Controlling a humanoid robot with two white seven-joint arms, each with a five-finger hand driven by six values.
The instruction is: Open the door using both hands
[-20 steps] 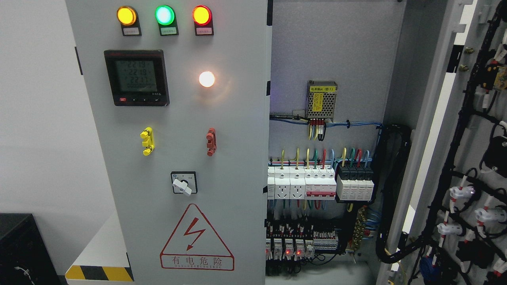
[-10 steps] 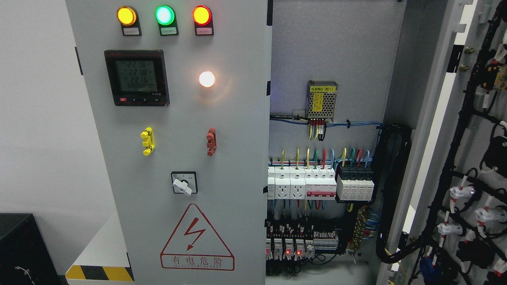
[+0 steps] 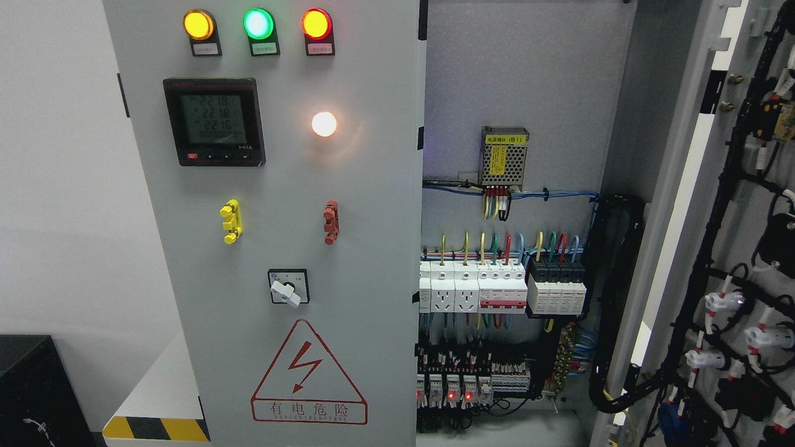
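Note:
A grey electrical cabinet fills the head view. Its left door (image 3: 372,261) stands shut and carries three pilot lamps, a black digital meter (image 3: 214,121), a lit white lamp (image 3: 324,124), a yellow handle (image 3: 230,221), a red handle (image 3: 331,222), a rotary switch (image 3: 288,287) and a red shock-warning triangle (image 3: 308,372). The right door (image 3: 733,248) is swung wide open at the picture's right, its inner face lined with black cables. Between them the interior (image 3: 509,93) shows breakers and coloured wires. Neither of my hands or arms appears.
A black box (image 3: 37,391) sits at the lower left. A white base with a yellow-and-black hazard stripe (image 3: 155,428) lies beside the cabinet's foot. A plain white wall (image 3: 62,186) is on the left.
Only the digits on the meter have flickered; the doors and everything else stay where they were.

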